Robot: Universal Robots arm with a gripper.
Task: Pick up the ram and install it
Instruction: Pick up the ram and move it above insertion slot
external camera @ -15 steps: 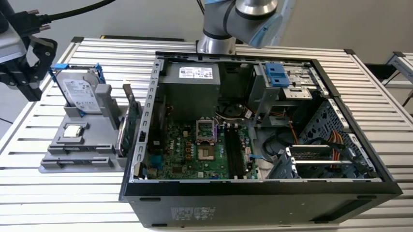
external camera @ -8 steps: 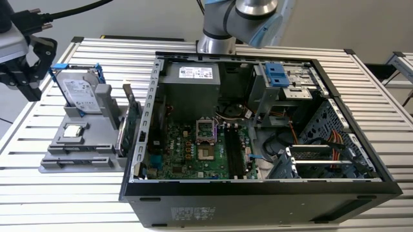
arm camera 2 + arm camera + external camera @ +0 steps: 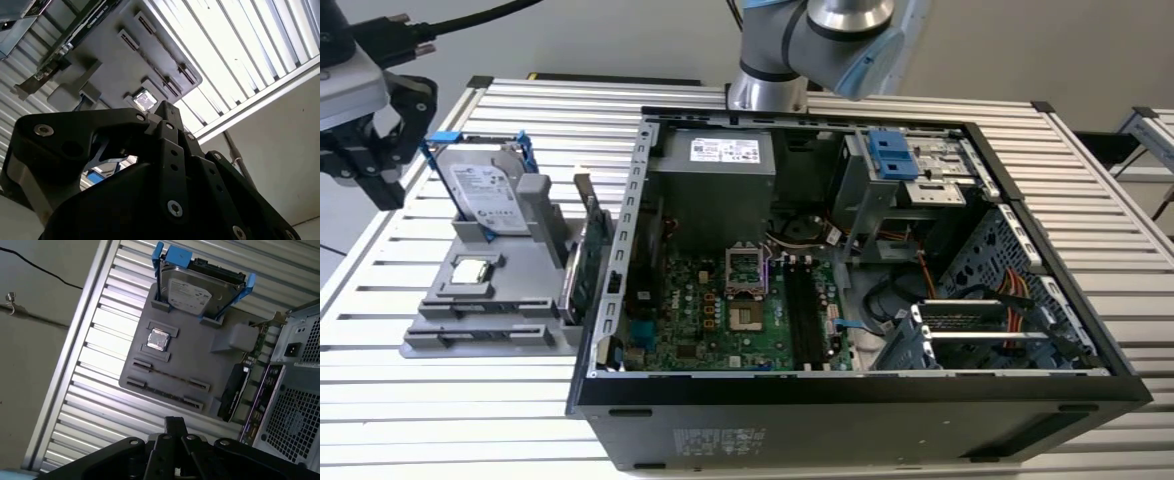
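A Universal Robots arm's gripper [image 3: 367, 150] hangs at the exterior view's left, beside the slatted table [image 3: 467, 420] and apart from the grey fixture [image 3: 192, 357]. Its grip is closed. What appears to be the ram [image 3: 170, 376] stands on edge in the fixture, showing as a thin dark line between two end clips. It sits just beside the processor chip [image 3: 158, 340] and close to the open computer case [image 3: 854, 385]. Its long axis runs parallel to the broad face of the hard drive [image 3: 200, 287], with its ends toward the exterior view's left and right. The memory slots [image 3: 798, 315] lie roughly at right angles to it. A clean pickup would likely call for a descent centred between the clips, gripping across the board's flat faces rather than its ends, and clear of the chip.
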